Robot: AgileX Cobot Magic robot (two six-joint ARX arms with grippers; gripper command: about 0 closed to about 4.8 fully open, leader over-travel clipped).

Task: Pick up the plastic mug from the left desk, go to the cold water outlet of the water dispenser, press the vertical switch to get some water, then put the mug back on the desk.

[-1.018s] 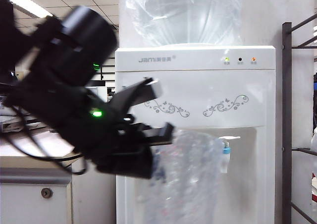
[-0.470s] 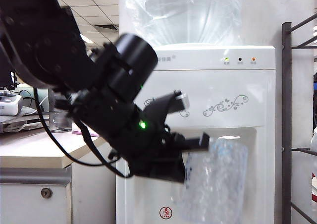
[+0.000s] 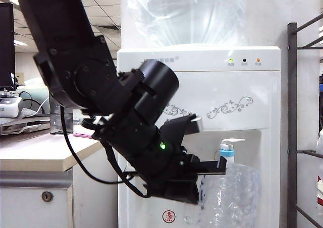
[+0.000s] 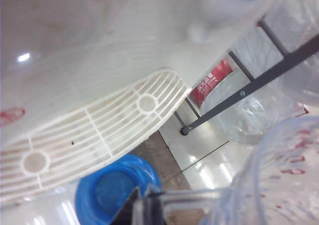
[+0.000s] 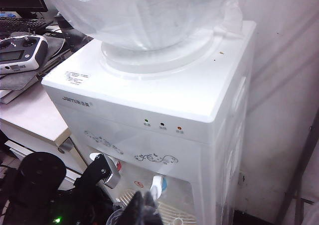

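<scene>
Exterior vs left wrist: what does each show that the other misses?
Exterior only: the left arm reaching across the dispenser, left gripper shut on the mug just below the blue-collared cold outlet; the indicator lights; the desk.

Left wrist only: the white drip grille and a blue bucket lower down.

Both: the clear mug, the dispenser's white front and the dark rack.

The right gripper is hanging above the dispenser; it is shut and empty.
</scene>
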